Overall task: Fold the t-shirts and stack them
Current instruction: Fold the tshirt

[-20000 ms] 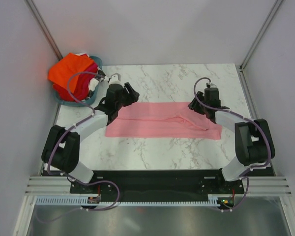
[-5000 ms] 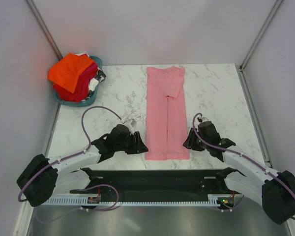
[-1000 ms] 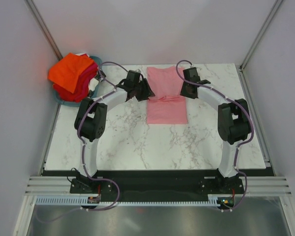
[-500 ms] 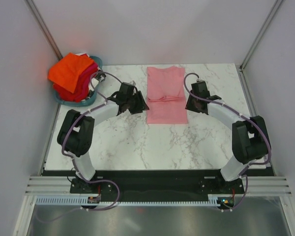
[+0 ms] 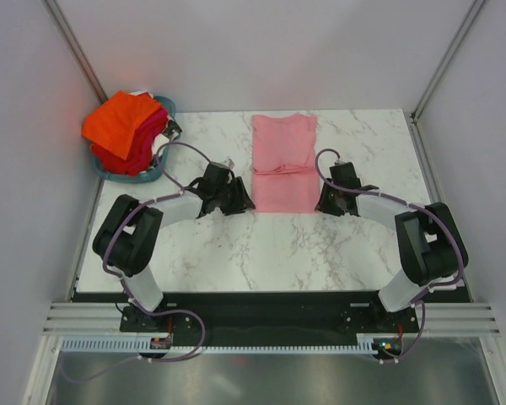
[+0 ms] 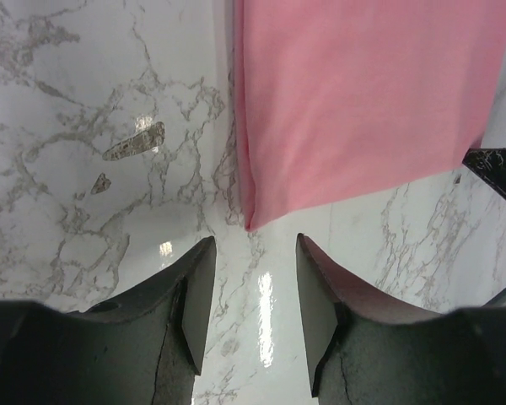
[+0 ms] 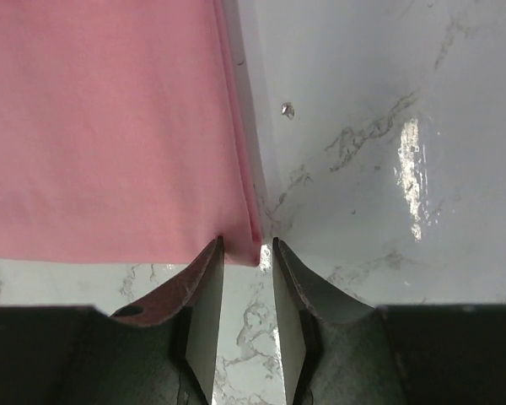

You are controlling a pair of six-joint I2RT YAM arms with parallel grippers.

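Within the last second I drew both arms back from the far end. The pink t-shirt lies halved on the desk, far centre. Left tool and right tool sit released at its near corners, so another fold is likely next.

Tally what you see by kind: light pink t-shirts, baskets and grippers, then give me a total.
Light pink t-shirt: 1
Teal basket: 1
Grippers: 2, the left gripper and the right gripper
Total: 4
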